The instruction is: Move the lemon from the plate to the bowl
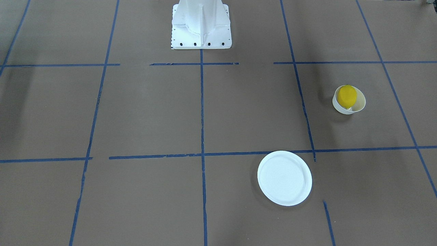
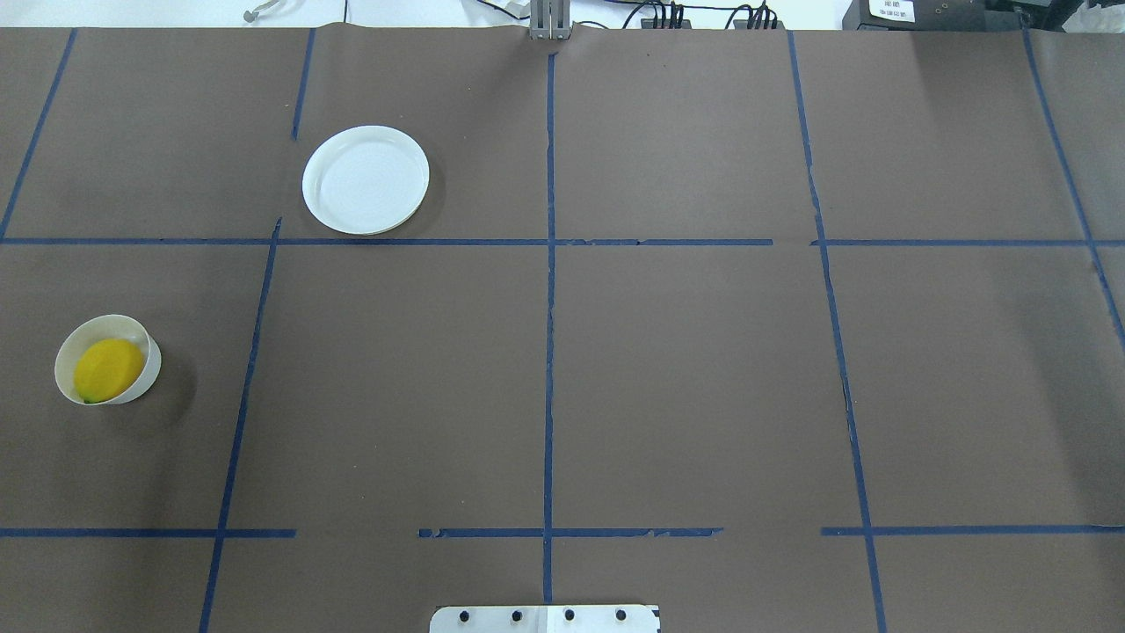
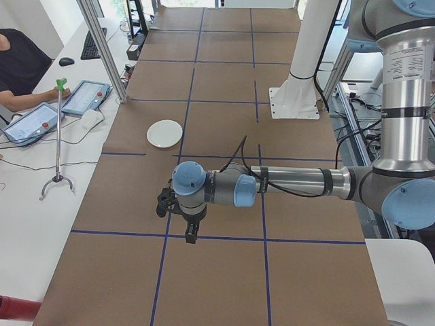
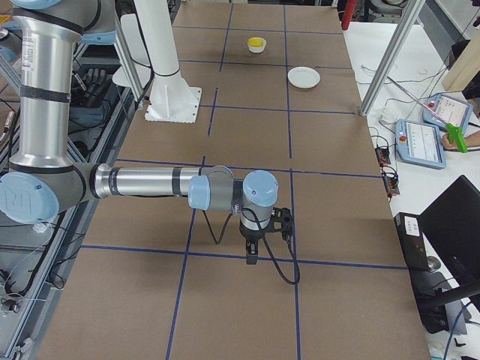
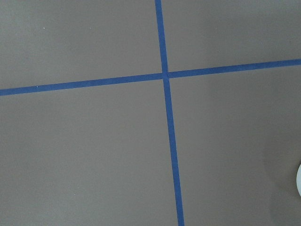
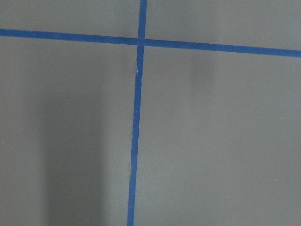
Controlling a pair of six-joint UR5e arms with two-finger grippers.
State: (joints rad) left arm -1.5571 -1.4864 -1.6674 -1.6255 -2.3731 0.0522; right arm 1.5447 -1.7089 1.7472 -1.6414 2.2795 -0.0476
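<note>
The yellow lemon (image 1: 347, 96) lies in the small off-white bowl (image 1: 360, 105) on the table's left side; both also show in the overhead view, the lemon (image 2: 107, 370) inside the bowl (image 2: 151, 353). The white plate (image 1: 284, 178) is bare, farther out on the table (image 2: 366, 180). My left gripper (image 3: 192, 236) shows only in the left side view, pointing down above the table. My right gripper (image 4: 253, 257) shows only in the right side view, likewise pointing down. I cannot tell whether either is open or shut. Both are far from the bowl and plate.
The robot's white pedestal (image 1: 201, 24) stands at the table's near-middle edge. Blue tape lines (image 2: 549, 308) grid the brown table cover. An aluminium post (image 3: 102, 47), tablets (image 3: 85, 96) and an operator (image 3: 20, 64) are beside the table's far side.
</note>
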